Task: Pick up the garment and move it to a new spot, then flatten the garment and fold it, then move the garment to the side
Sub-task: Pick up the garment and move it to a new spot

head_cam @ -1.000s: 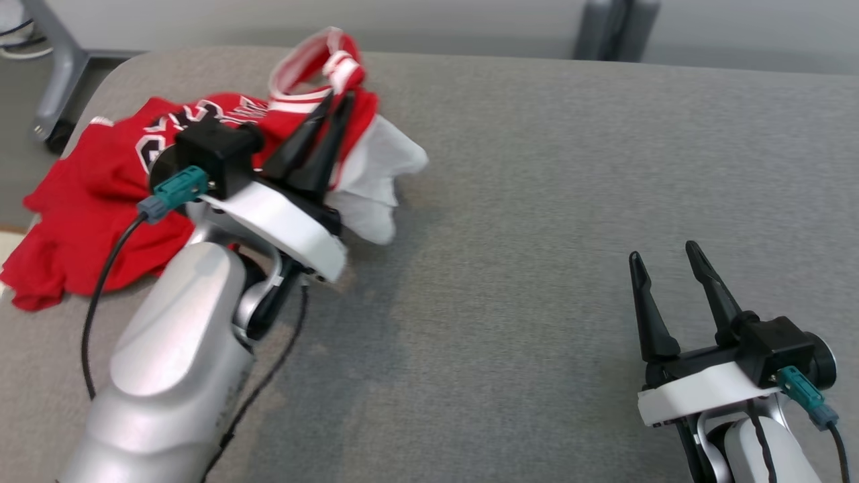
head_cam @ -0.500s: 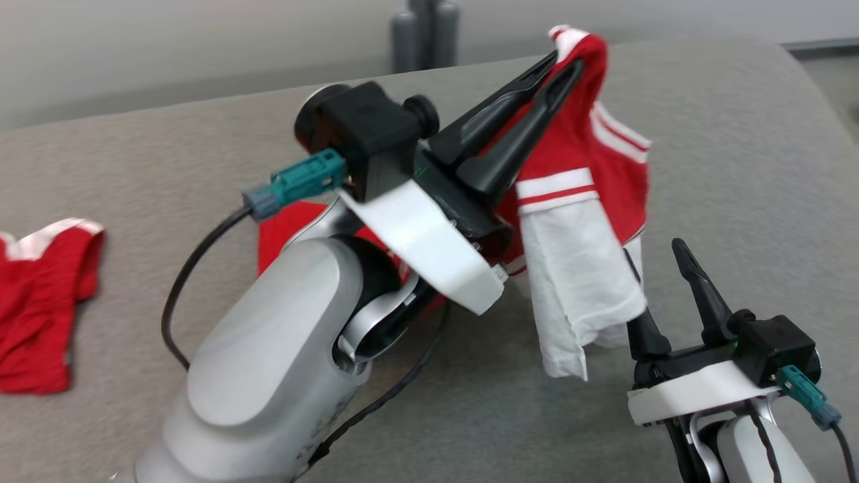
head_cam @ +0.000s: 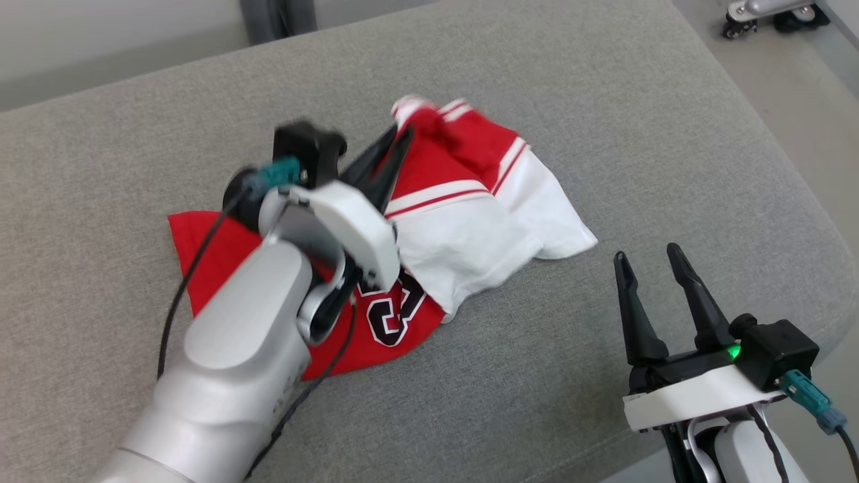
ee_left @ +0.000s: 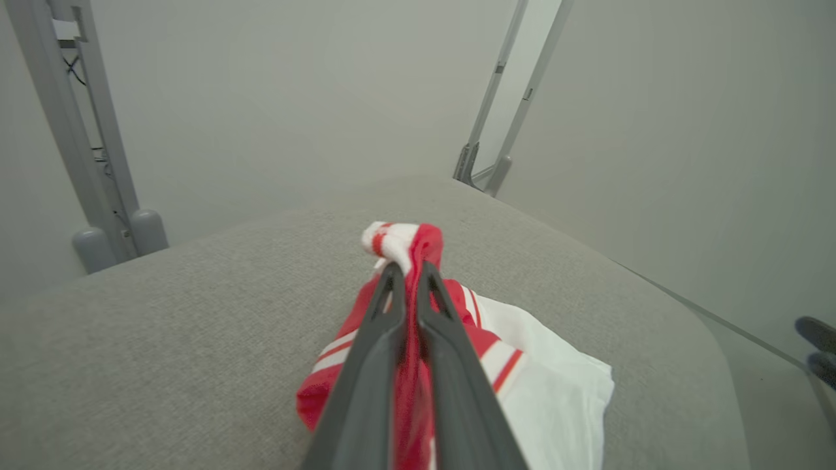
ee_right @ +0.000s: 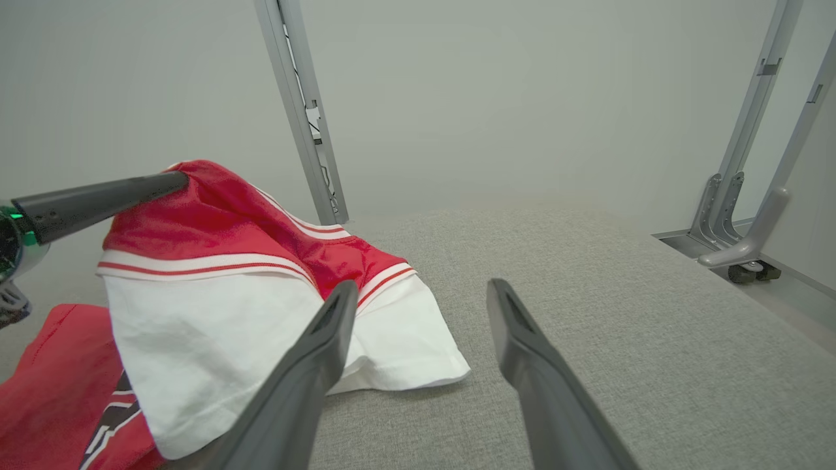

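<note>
The left end effector [head_cam: 399, 132] pinches the jersey [head_cam: 470, 228] by its trim, cloth draped beneath, likely for flattening; the right end effector [head_cam: 645, 251] gapes empty.

Head view looks down; wrist views low, close; all share garment [head_cam: 470, 228].

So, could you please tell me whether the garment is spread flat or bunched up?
Bunched up: the garment lies in a crumpled heap, one edge pinched up in the shut left pincer.
</note>
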Controlling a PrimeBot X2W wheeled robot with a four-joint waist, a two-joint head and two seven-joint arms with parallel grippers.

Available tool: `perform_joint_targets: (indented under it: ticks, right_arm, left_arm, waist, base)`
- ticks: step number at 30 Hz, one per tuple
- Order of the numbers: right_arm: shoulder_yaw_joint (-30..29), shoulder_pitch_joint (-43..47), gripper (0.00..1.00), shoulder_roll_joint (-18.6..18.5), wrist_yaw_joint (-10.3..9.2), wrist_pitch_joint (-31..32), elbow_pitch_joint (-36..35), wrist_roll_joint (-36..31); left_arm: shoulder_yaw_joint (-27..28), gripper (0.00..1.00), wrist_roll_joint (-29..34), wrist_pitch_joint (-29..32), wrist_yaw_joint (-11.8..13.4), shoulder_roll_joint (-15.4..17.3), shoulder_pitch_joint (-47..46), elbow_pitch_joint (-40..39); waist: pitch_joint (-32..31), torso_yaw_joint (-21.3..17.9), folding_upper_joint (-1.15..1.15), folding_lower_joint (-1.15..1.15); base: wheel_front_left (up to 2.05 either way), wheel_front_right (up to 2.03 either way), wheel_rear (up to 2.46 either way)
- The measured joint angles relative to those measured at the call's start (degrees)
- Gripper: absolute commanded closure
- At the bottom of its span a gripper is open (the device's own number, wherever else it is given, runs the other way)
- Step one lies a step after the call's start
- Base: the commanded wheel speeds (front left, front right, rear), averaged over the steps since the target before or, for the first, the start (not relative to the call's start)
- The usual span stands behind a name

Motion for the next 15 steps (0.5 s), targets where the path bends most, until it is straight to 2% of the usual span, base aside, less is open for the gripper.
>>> perform_joint_targets:
  ticks: [4,5,6,7,12,15]
  right_arm:
    - [0.73,-0.02,0.0,-0.03,0.0,0.01,0.12,0.03]
    - [0.73,-0.02,0.0,-0.03,0.0,0.01,0.12,0.03]
    - [0.86,-0.05,0.0,0.01,0.0,0.01,0.1,-0.01]
    - [0.62,-0.07,0.0,0.03,0.0,0.01,0.07,-0.07]
    - [-0.04,0.68,0.0,0.03,0.0,0.01,0.59,-2.55]
    - [-0.44,1.85,0.0,0.08,0.0,0.01,0.67,-4.11]
  left_arm:
    - [-2.42,1.0,0.51,-5.31,-2.04,-1.01,1.3,9.37]
    - [-2.42,0.84,0.51,-5.31,-2.04,-1.01,1.3,9.37]
    - [-2.68,0.52,0.62,-6.86,-2.42,-1.19,1.27,10.91]
    - [-2.59,0.0,0.2,-8.1,-2.46,-1.46,1.27,12.13]
    - [-2.08,0.0,1.26,-11.4,-2.67,-2.22,1.46,11.62]
    - [1.54,0.0,4.13,-11.52,-0.44,-2.19,4.67,3.78]
  waist:
    - [0.6,0.4,0.0,0.0]
    - [0.6,0.4,0.0,0.0]
    - [0.65,0.78,0.0,0.0]
    - [0.68,1.23,0.0,0.0]
    - [-0.62,4.5,0.0,0.0]
    - [-2.52,6.44,0.0,0.0]
  base:
    - [0.0,0.0,0.0]
    - [0.0,0.0,0.0]
    - [0.0,0.0,0.0]
    - [0.0,0.0,0.0]
    - [0.0,0.0,0.0]
    - [0.0,0.0,0.0]
